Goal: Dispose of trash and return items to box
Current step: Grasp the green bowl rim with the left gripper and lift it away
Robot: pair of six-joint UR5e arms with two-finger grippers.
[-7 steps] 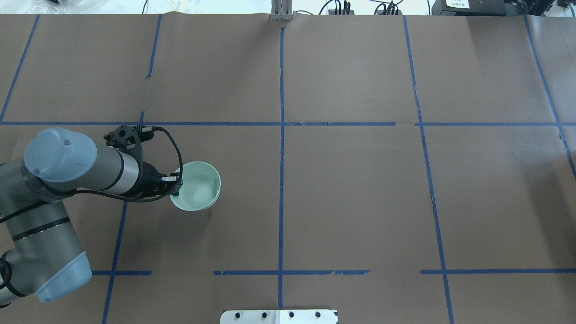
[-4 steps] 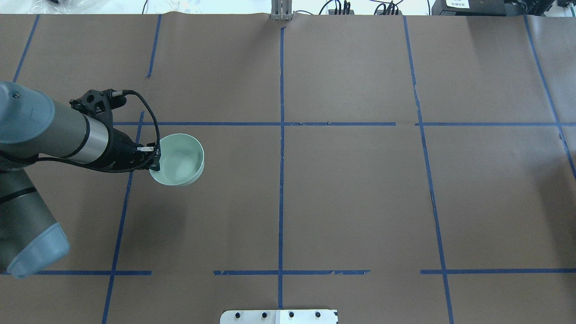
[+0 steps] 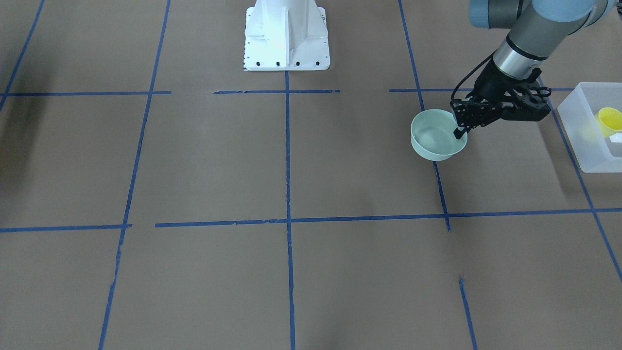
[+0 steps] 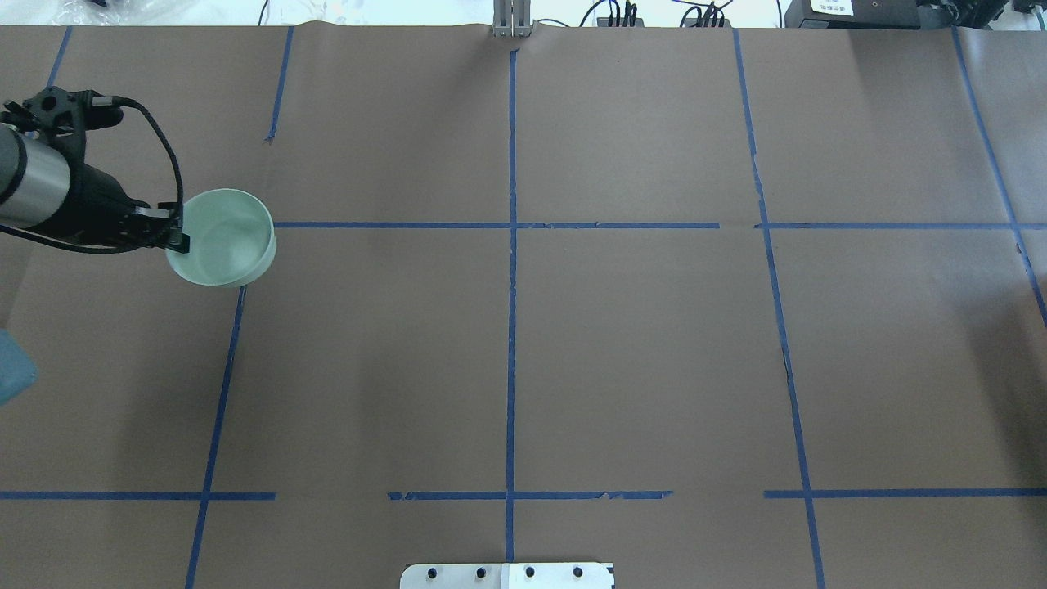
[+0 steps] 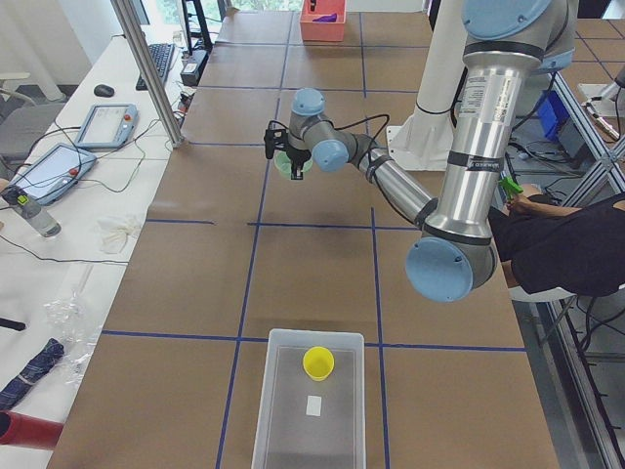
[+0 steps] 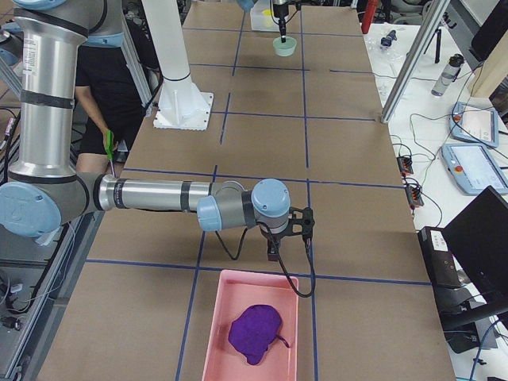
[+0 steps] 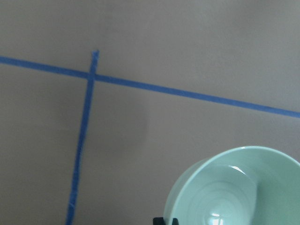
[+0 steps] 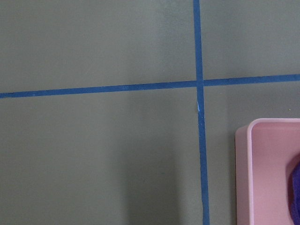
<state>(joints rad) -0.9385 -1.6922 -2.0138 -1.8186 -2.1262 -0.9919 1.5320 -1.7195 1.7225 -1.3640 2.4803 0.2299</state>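
Note:
My left gripper [image 4: 176, 233] is shut on the rim of a mint green bowl [image 4: 222, 239] and holds it above the table at the left side. The bowl also shows in the front view [image 3: 435, 138], with the gripper [image 3: 459, 129] at its rim, and in the left wrist view [image 7: 234, 187]. The box [image 3: 583, 153] stands just beyond, a yellow cup [image 3: 610, 119] inside it. From the left end the box [image 5: 293, 435] and cup [image 5: 317, 362] show near. My right gripper [image 6: 274, 252] hovers by a pink tray; I cannot tell if it is open.
The pink tray [image 6: 208, 333] holds a purple cloth [image 6: 254, 333]; its corner shows in the right wrist view [image 8: 243, 178]. A small white card [image 5: 312, 405] lies in the box. The white robot base [image 3: 286, 39] stands mid-table at the robot's edge.
My left arm has carried the bowl away from the robot and toward the table's left end. The bowl stays gripped by its rim.

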